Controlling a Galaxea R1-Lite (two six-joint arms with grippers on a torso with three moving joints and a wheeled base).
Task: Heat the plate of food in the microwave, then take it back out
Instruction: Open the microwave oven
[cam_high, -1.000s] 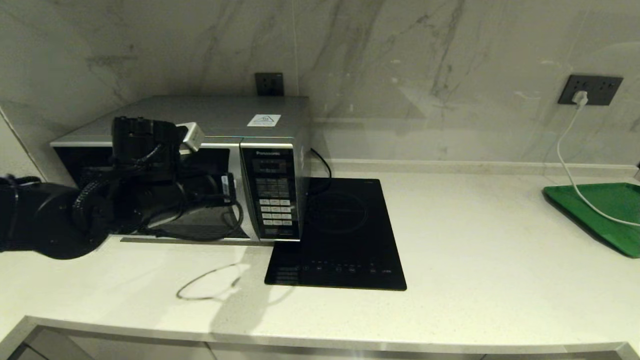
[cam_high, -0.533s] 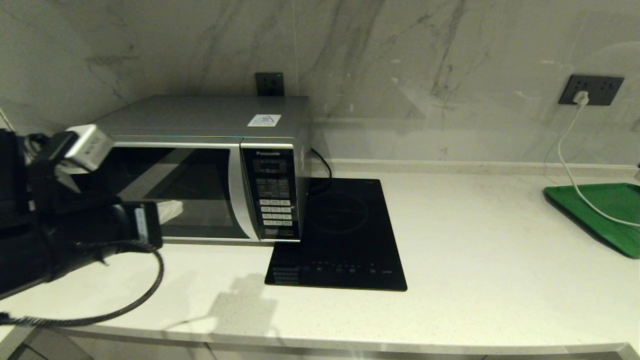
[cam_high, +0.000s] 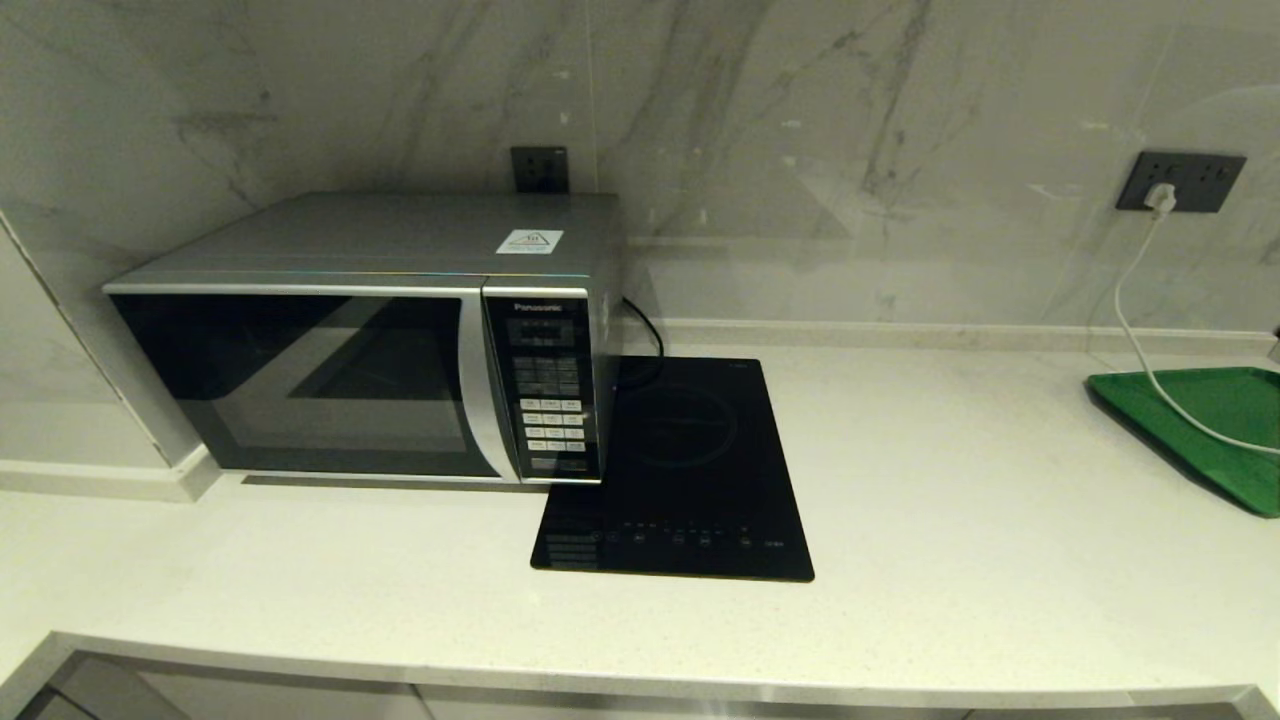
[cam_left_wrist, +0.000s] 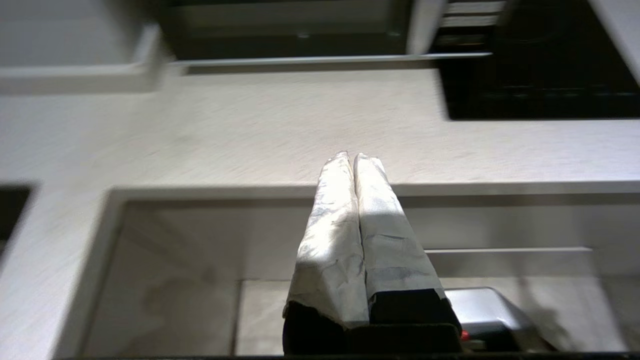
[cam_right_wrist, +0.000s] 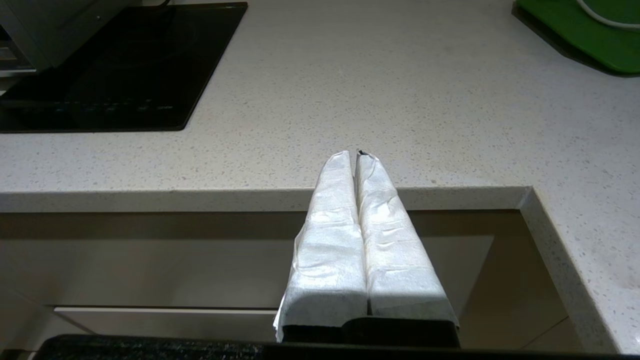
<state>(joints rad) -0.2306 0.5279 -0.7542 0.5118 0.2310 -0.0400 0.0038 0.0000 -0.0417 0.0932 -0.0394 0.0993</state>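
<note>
Head view, near to far: bare counter (cam_high: 950, 520) in front, no arm of mine in sight. A second ago my left arm crossed the microwave (cam_high: 370, 340) door; half a second ago it was drawing back at the left edge; now it is gone from this view. Door shut, dark glass, nothing readable inside. Hob (cam_high: 680, 470) just right of the microwave, touching its front corner. Green tray (cam_high: 1200, 430) far right, white cable lying across it.

Plate: not visible anywhere. Not on the counter, not on the tray. My guess is it sits behind the closed door, but the glass shows nothing.

Left wrist view: left gripper (cam_left_wrist: 350, 157) clenched, pads together, holding nothing, hanging over the counter's front lip; microwave base and hob beyond.

Right wrist view: right gripper (cam_right_wrist: 352, 155) also clamped and empty, parked at the counter edge, hob and tray ahead.

Reading: the door-closing step looks done. Heating would follow, then reopening the door.
</note>
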